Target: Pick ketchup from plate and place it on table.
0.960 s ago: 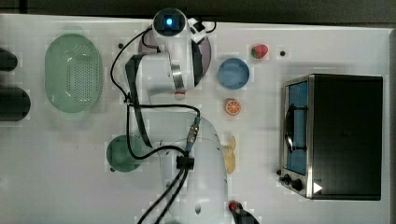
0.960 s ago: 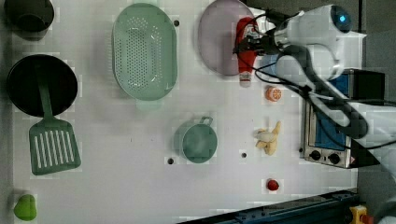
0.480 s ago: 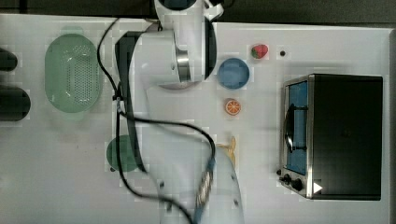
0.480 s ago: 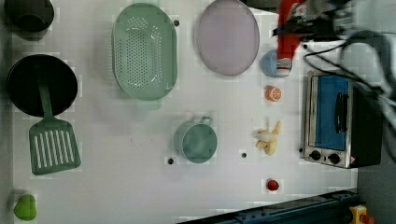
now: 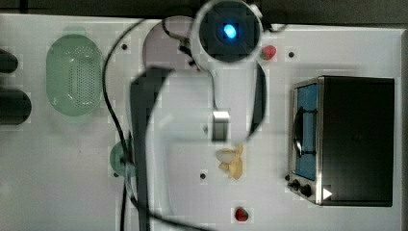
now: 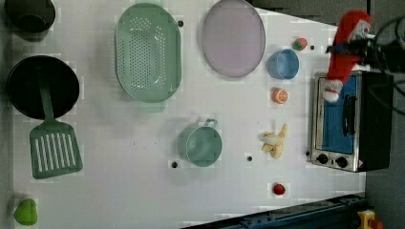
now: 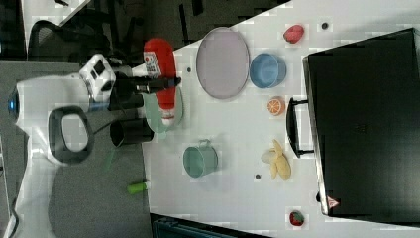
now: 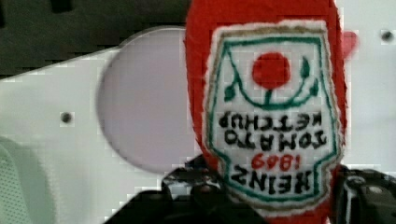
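While raised clear of the plate (image 7: 222,62), the gripper (image 7: 159,83) pinches the ketchup bottle (image 7: 162,74) above the table (image 7: 233,144).

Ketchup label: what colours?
White patch on the red ketchup, green outline, red tomato, dark lettering. The wrist view shows it best.

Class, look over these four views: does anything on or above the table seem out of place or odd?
Yes: the ketchup hangs in the air, clamped in the gripper, off the plate. The plate lies bare. Nothing looks spilled or broken.
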